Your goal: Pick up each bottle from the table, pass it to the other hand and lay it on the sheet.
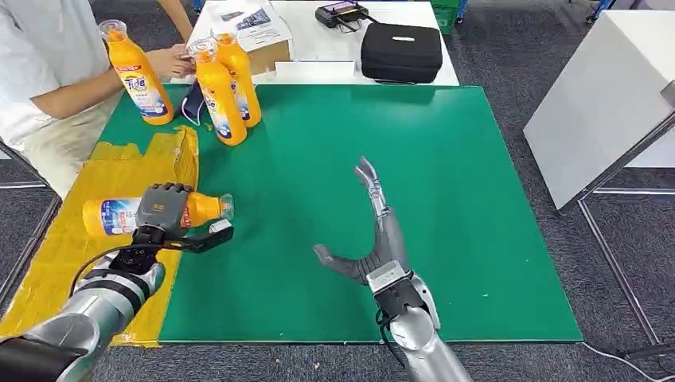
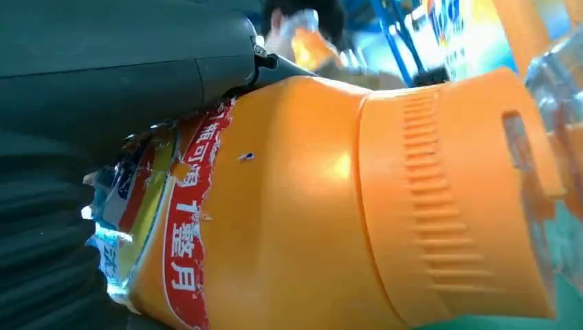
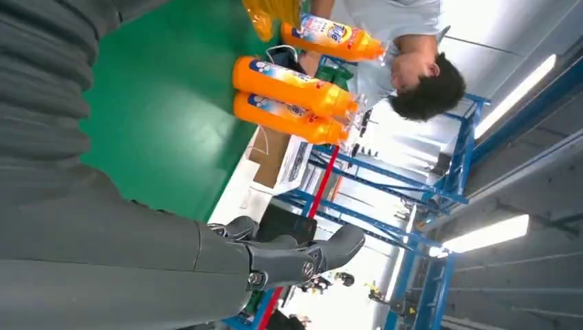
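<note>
A bottle [image 1: 119, 215] is gripped on its side by the left hand [image 1: 163, 213], fingers wrapped over the body near the neck, cap toward the mat [image 1: 446, 199]. It is held over the yellow sheet's [image 1: 119, 171] edge, probably so it can be laid flat there. The right hand [image 1: 374, 239] is spread wide and empty above the mat, apparently freed after the pass. Three bottles [image 1: 219, 87] are left standing at the far corner, a person's hand [image 1: 169, 60] near them.

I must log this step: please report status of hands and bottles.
Left hand holds orange plastic bottle sideways over yellow sheet. Right hand open. Three upright orange bottles remain, person's hand beside.
</note>
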`<state>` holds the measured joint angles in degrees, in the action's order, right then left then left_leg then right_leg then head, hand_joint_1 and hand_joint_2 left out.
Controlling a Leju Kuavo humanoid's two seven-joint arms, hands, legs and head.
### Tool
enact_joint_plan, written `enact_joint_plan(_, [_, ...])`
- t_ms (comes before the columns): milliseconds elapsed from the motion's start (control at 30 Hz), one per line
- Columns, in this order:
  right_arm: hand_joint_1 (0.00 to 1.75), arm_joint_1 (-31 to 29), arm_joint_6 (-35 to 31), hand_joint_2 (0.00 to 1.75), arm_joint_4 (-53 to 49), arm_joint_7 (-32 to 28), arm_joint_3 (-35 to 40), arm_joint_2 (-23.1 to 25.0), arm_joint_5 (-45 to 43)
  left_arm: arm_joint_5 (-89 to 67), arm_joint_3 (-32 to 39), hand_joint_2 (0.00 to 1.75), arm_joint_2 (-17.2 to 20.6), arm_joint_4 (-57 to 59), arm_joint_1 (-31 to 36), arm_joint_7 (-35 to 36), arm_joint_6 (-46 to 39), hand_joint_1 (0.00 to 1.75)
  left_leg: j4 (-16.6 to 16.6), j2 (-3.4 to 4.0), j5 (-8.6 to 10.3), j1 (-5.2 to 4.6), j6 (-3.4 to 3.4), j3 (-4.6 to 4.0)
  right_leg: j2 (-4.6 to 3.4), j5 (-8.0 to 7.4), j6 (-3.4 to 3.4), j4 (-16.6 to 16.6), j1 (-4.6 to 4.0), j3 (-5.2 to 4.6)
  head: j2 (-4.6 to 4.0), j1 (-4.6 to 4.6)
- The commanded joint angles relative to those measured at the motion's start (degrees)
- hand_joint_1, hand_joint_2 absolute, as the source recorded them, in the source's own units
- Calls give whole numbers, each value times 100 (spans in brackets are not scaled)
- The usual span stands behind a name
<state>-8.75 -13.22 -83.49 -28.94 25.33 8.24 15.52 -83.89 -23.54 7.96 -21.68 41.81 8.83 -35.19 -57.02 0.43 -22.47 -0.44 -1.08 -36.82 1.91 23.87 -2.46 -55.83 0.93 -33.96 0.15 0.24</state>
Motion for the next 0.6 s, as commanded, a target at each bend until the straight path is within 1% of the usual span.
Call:
enact_joint_plan(33, [0, -209, -31, 175, 156, 63, 134, -199, 8, 289, 504, 175, -223, 507, 121, -259, 466, 136, 1, -1, -9, 6, 6, 23, -11, 7, 6, 6, -4, 27, 0, 0])
enact_joint_plan(67, [0, -209, -31, 175, 156, 63, 134, -199, 8, 289, 504, 175, -223, 507, 121, -259, 466, 136, -3, -2, -15, 10, 8, 32, -14, 12, 9, 5, -7, 38, 0, 0])
enact_joint_plan(133, [0, -209, -31, 175, 156, 63, 134, -199, 8, 289, 504, 175, -223, 507, 121, -259, 466, 136, 1, -2, -8, 5, 5, 22, -9, 7, 6, 5, -3, 25, 0, 0])
enact_joint_plan(167, [0, -209, -31, 175, 156, 63, 134, -199, 8, 289, 504, 175, -223, 507, 121, -259, 466, 136, -4, -7, -19, 11, 10, 42, -12, 17, 11, 5, -8, 51, 0, 0])
enact_joint_plan(233, [0, -209, -31, 175, 156, 63, 134, -199, 8, 289, 504, 175, -223, 507, 121, -259, 466, 136, 3, -2, -6, 4, 5, 19, -10, 3, 5, 6, -3, 22, 0, 0])
enact_joint_plan(267, [0, -209, -31, 175, 156, 63, 134, -199, 8, 289, 504, 175, -223, 507, 121, -259, 466, 136, -5, -3, -17, 11, 10, 37, -16, 13, 10, 4, -8, 44, 0, -2])
enact_joint_plan(367, [0, -209, -31, 175, 156, 63, 134, -199, 8, 289, 504, 175, -223, 507, 121, -259, 466, 136, 2, -2, -4, 4, 5, 16, -8, 3, 5, 5, -3, 19, 0, 0])
enact_joint_plan(400, [0, -209, -31, 175, 156, 63, 134, -199, 8, 289, 504, 175, -223, 507, 121, -259, 466, 136, -3, -2, -13, 9, 8, 32, -14, 10, 8, 6, -7, 38, 0, 0])
enact_joint_plan(467, [0, -209, -31, 175, 156, 63, 134, -199, 8, 289, 504, 175, -223, 507, 121, -259, 466, 136, 3, -1, -4, 3, 4, 19, -9, 3, 4, 5, -1, 22, 0, 0])
enact_joint_plan(500, [0, -209, -31, 175, 156, 63, 134, -199, 8, 289, 504, 175, -223, 507, 121, -259, 466, 136, -3, -2, -14, 10, 9, 36, -15, 11, 9, 5, -7, 43, 0, -2])
enact_joint_plan(567, [0, -209, -31, 175, 156, 63, 134, -199, 8, 289, 504, 175, -223, 507, 121, -259, 466, 136, -4, -3, -15, 9, 9, 38, -15, 12, 9, 4, -6, 45, 0, 0])
enact_joint_plan(600, [0, -212, -30, 175, 165, 77, 130, -195, 18, 271, 530, 175, -225, 483, 108, -232, 521, 0, -1, -2, -12, 8, 8, 34, -15, 9, 9, 6, -6, 39, 0, 0])
